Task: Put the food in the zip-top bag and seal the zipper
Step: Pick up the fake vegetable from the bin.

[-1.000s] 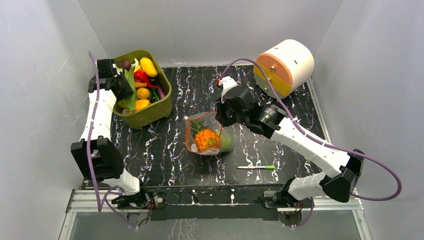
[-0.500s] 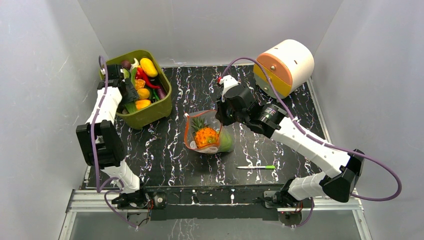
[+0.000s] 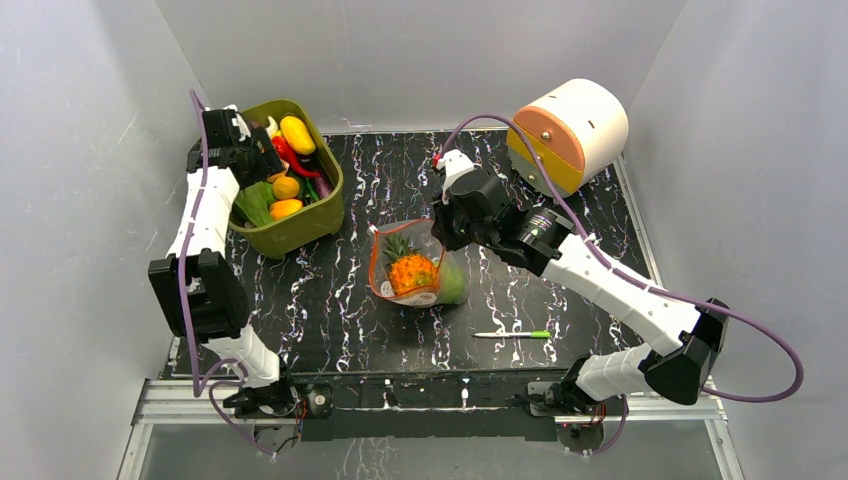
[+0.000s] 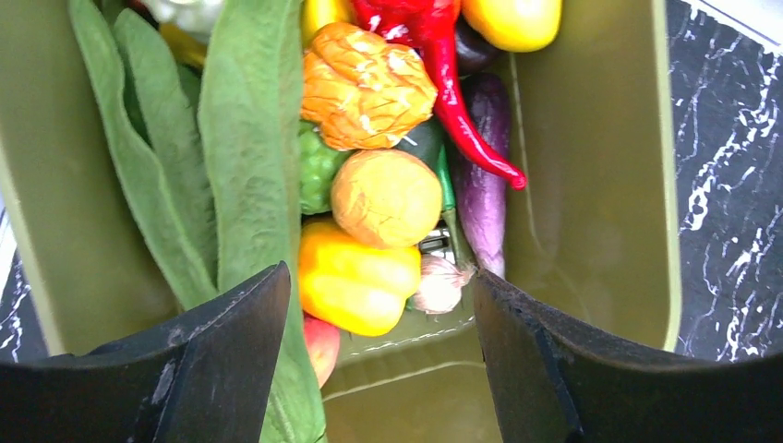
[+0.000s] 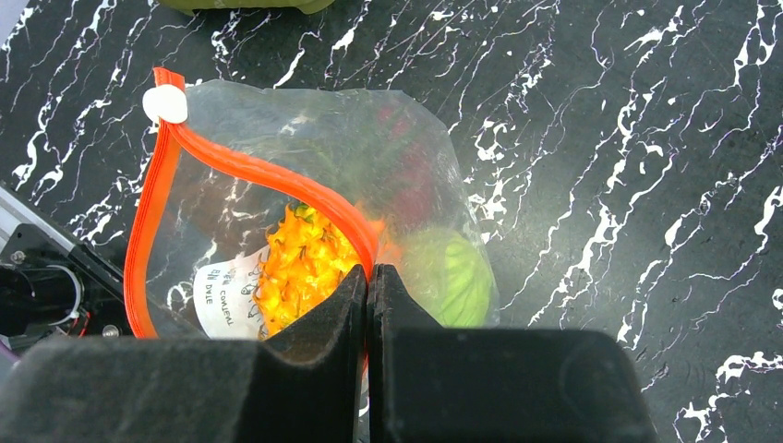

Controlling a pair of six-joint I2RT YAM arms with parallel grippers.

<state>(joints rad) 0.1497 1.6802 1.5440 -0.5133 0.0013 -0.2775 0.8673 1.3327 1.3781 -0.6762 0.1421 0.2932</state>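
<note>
Our right gripper [image 5: 369, 288] has its two fingers pressed flat together, pinching one lip of the orange-red zipper [image 5: 247, 172] where it bends across the zip-top bag [image 5: 406, 157]. From that pinch the strip runs out to a white tab [image 5: 164, 104], where it meets the other lip, and the two lips spread apart, so the mouth gapes. Through the clear film we see an orange pineapple [image 5: 300, 263] just beside the pinch and a green cabbage [image 5: 452, 272] against the bag's closed side. A darker reddish shape deeper in is too blurred by the plastic for us to name. The bag lies near the middle of the black marbled table [image 3: 340, 300], with bare surface all around it. A thin pen [image 3: 512, 334] lies apart from it toward the arm bases, and a white-and-orange drum [image 3: 570, 130] sits at the far right corner. Our left gripper [image 4: 379, 369] has its fingers spread wide and grips nothing, hanging over the olive bin [image 4: 591, 185] at the far left corner. Between the fingers lie a yellow pepper [image 4: 355, 281] and a garlic bulb [image 4: 439, 284], with long green leaves [image 4: 240, 138] under the left finger. A purple eggplant [image 4: 485, 185] borders a bare stretch of bin floor along the right wall.
</note>
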